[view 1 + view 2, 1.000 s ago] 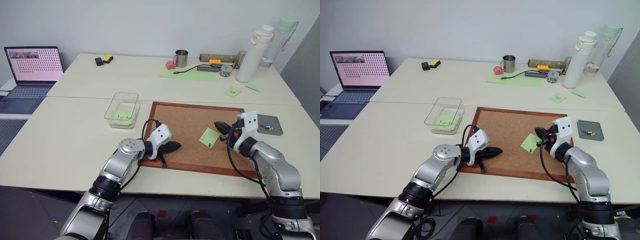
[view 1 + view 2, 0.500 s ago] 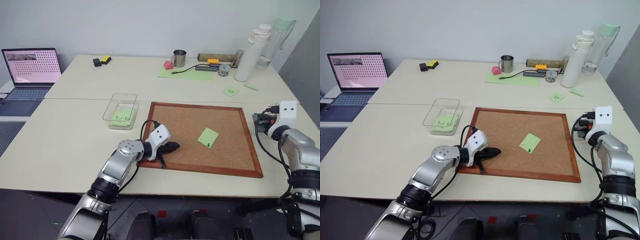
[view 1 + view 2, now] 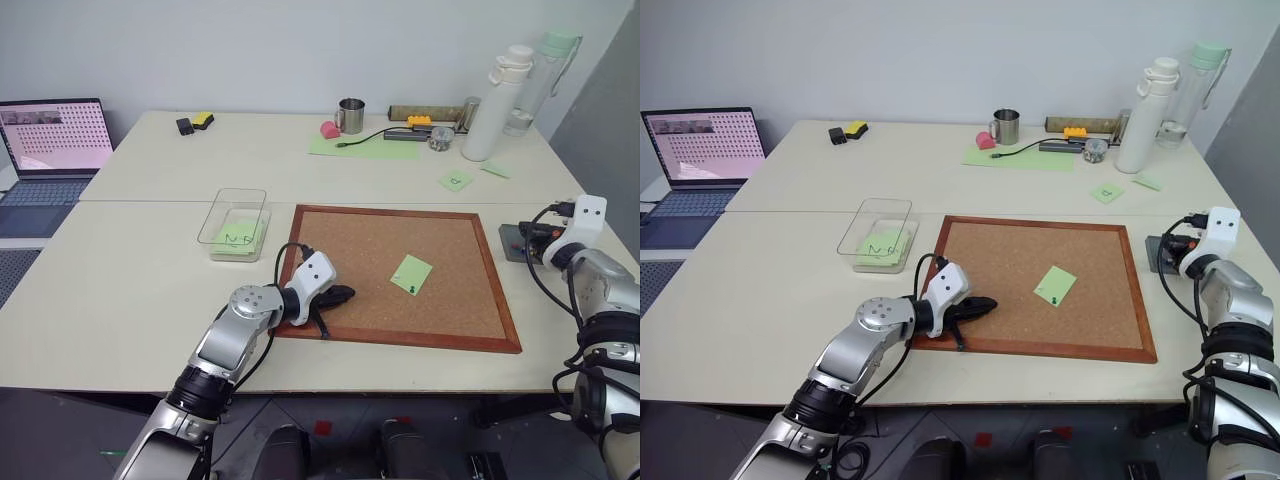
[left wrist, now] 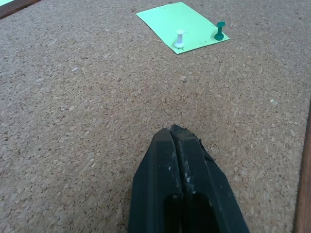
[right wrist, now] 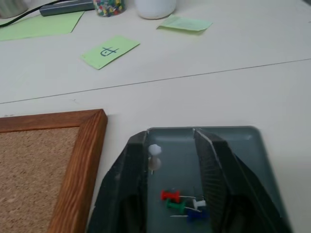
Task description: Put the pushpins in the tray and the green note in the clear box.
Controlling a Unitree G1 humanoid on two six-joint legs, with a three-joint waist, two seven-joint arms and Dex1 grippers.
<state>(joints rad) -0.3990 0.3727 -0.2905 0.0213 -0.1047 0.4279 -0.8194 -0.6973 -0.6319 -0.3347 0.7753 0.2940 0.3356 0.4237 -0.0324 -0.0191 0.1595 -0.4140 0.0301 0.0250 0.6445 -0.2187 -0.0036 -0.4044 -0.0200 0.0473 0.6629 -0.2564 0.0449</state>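
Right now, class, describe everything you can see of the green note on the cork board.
The green note is a plain light green square of paper, unmarked, lying flat on the cork board toward its right half, turned corner-on rather than square with the frame. Two pushpins stand in it near one edge, a white pin and a dark green pin. Nothing else touches it; the left gripper, jaws shut, hovers over the cork apart from it.

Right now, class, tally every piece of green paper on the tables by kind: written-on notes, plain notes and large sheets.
Written-on notes: 2 (handwritten note in the clear box; small marked note)
Plain notes: 2 (green note on the corkboard; small plain note)
Large sheets: 1 (large green sheet)
Total: 5
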